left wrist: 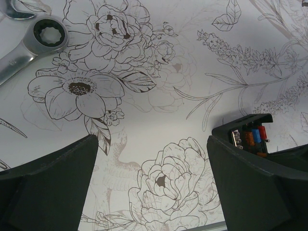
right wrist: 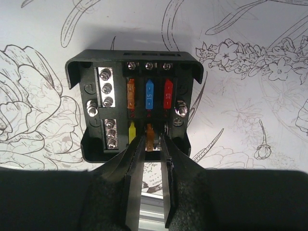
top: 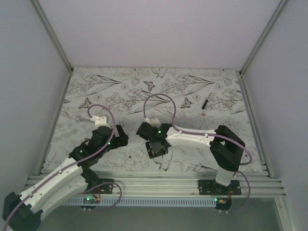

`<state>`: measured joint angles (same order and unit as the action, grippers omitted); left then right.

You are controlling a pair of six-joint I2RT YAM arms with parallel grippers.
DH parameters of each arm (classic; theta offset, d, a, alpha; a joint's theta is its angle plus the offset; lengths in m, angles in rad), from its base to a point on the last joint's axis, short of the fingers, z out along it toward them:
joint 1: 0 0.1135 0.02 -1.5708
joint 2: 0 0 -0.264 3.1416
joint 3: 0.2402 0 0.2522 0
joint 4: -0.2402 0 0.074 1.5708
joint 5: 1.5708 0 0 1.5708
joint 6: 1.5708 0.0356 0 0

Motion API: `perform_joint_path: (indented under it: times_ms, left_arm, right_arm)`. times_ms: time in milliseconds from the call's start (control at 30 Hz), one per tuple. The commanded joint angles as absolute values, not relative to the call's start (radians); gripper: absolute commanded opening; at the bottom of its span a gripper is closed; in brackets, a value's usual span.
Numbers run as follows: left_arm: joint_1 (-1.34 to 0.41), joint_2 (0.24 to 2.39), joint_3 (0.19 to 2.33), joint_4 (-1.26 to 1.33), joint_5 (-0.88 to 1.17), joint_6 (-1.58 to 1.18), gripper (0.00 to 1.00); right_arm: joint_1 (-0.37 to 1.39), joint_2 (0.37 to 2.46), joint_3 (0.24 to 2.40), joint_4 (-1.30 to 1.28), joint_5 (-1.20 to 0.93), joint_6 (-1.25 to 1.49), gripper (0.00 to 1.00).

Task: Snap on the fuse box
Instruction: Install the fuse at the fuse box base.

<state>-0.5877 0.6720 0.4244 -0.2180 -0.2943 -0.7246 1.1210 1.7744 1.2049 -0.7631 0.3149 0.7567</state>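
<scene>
Both arms are reaching out from the near edge. I'm seeing the right gripper (right wrist: 151, 138) slightly open around a small orange fuse (right wrist: 150, 142) at the near row of the fuse box (right wrist: 136, 56), which is lying face up on the floral mat (top: 120, 79), mid-table. The left gripper (left wrist: 152, 139) is hanging released just left of it. Farther off, a thin black stick (top: 205, 103) is lying toward the right wall.

Fuse box (right wrist: 137, 103): just ahead of your right gripper (right wrist: 151, 137).
Wrench (left wrist: 33, 45): ahead and left of your left gripper (left wrist: 151, 144).
</scene>
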Motion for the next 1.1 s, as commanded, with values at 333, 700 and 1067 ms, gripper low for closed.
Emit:
perform_joint_path:
  times_ms: [333, 700, 1067]
  left_arm:
    - [-0.581, 0.661, 0.434, -0.239, -0.314, -0.729, 1.00]
    - [-0.581, 0.661, 0.435, -0.239, -0.311, -0.729, 1.00]
    - [-0.580, 0.665, 0.436, -0.239, -0.311, -0.730, 1.00]
  right_arm:
    - [1.115, 1.678, 1.188, -0.729, 0.330, 0.791, 0.31]
    - [1.098, 1.701, 1.163, -0.698, 0.306, 0.784, 0.23]
    - [1.093, 1.728, 1.158, -0.682, 0.272, 0.774, 0.19]
